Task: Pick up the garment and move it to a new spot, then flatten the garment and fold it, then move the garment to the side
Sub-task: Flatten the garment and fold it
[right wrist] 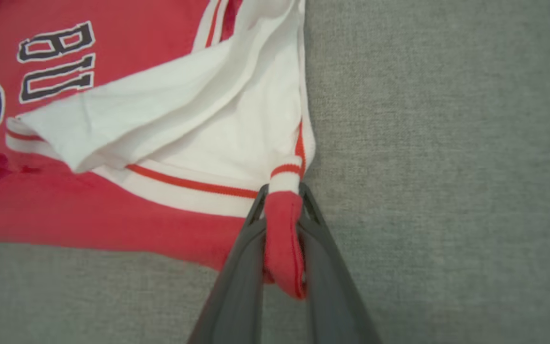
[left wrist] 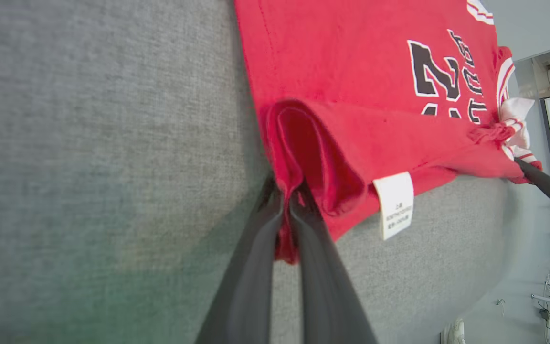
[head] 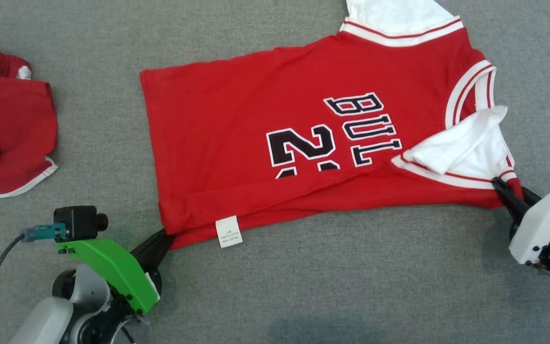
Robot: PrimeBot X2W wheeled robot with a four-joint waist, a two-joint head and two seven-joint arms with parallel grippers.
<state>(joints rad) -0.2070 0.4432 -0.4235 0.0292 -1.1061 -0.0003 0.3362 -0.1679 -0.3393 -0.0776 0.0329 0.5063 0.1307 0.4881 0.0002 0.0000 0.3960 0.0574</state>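
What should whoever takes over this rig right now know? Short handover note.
Left gripper: shut on the red jersey at its hem corner, beside the care label.
Right gripper: shut on the jersey's armhole corner, below the white sleeve.
Jersey: spread on the grey cloth surface; a second red garment lies far left.
Done: laid out; near edge looks folded over, hiding part of the number.
Left: finish folding, move it aside.
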